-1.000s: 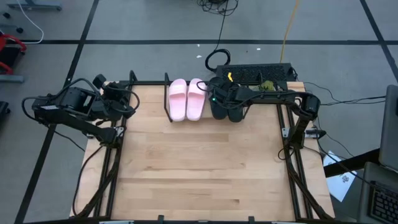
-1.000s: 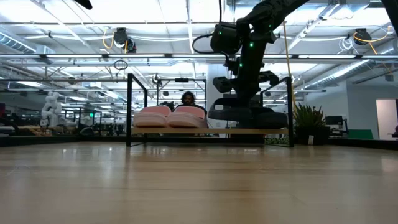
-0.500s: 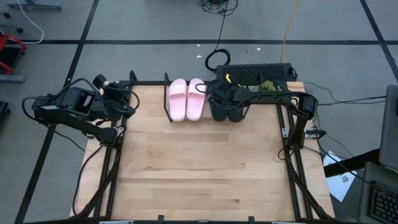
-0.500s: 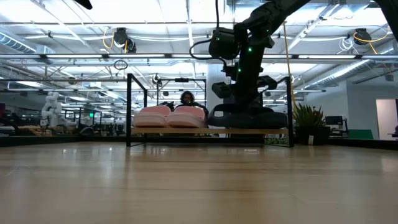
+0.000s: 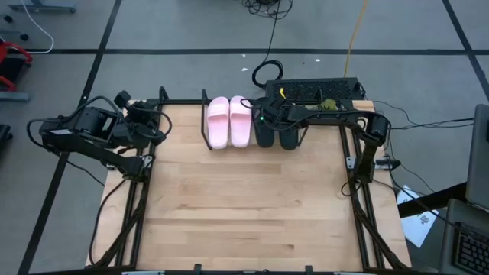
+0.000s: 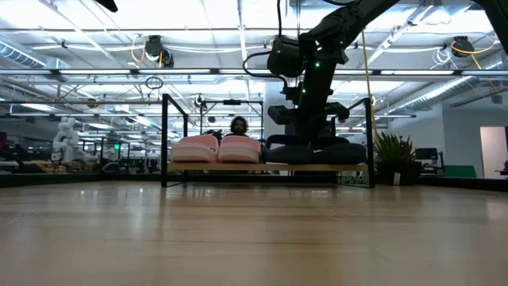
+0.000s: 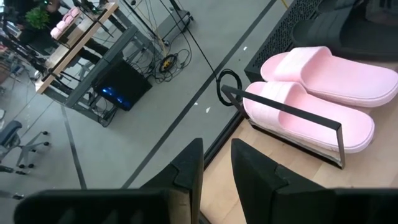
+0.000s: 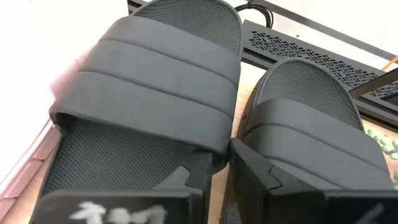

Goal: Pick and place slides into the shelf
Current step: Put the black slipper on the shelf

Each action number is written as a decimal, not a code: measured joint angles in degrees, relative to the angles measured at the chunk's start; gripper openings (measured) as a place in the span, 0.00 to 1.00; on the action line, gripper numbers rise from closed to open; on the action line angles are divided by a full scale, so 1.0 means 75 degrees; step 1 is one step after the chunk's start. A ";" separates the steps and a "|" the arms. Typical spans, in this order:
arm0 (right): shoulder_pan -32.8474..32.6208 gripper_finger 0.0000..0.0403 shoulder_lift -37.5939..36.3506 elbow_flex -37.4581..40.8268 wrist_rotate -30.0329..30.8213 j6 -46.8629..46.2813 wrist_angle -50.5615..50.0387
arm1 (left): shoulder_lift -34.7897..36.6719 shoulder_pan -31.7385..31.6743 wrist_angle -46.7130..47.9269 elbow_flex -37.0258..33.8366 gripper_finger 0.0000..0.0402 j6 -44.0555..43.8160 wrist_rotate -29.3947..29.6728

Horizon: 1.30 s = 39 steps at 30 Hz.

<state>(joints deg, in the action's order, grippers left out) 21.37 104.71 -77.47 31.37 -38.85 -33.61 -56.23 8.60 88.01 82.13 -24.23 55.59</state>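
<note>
In the overhead view the lower two thirds of the frame is bare wooden table (image 5: 237, 206), framed by dark rails along its left and right edges. Nothing lies on this near part.

Farther up, at the upper left, the left arm waits off the table's corner. Its gripper (image 5: 155, 124) points toward the table; in the left wrist view its two dark fingers (image 7: 189, 168) stand slightly apart with nothing between them, so it is open and empty.

At the top centre of the overhead frame sits the shelf (image 5: 205, 122), a thin black rod frame with a light wood base. All four slides rest on it in a row. The two pink slides (image 5: 229, 122) lie side by side on the left part, touching each other. Just to their right are the two black slides (image 5: 276, 131), also side by side.

The right arm reaches in from the upper right, stretched across the top edge of the table, and its gripper (image 5: 265, 116) hangs over the black pair. In the right wrist view its fingers (image 8: 196, 171) are barely parted and straddle the side edge of the left black slide's strap, one inside the slide and the other in the gap between the two black slides. In the low view the same arm comes down onto the black slides (image 6: 317, 149) at centre frame, beside the pink slides (image 6: 216, 148).

Behind the shelf, a black perforated panel (image 5: 313, 90) and cables lie on the grey floor.
</note>
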 joint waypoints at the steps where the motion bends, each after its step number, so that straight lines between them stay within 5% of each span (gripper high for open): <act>1: 0.0000 0.11 0.0000 0.0000 -0.0001 0.0010 0.0000 | 0.0000 0.0000 0.0000 0.0000 0.21 0.0007 0.0000; 25: 0.0006 0.12 -0.0015 -0.0003 -0.0750 0.0635 0.0122 | -0.0001 0.0000 0.0000 0.0000 0.21 0.0009 0.0000; 39: 0.0037 0.34 -0.0042 -0.0009 -0.1252 0.0763 0.0195 | -0.0002 0.0000 0.0003 0.0000 0.21 0.0009 0.0001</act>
<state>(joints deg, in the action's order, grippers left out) 21.65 104.39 -77.54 21.98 -33.12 -32.14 -56.24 8.60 88.03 82.13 -24.16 55.60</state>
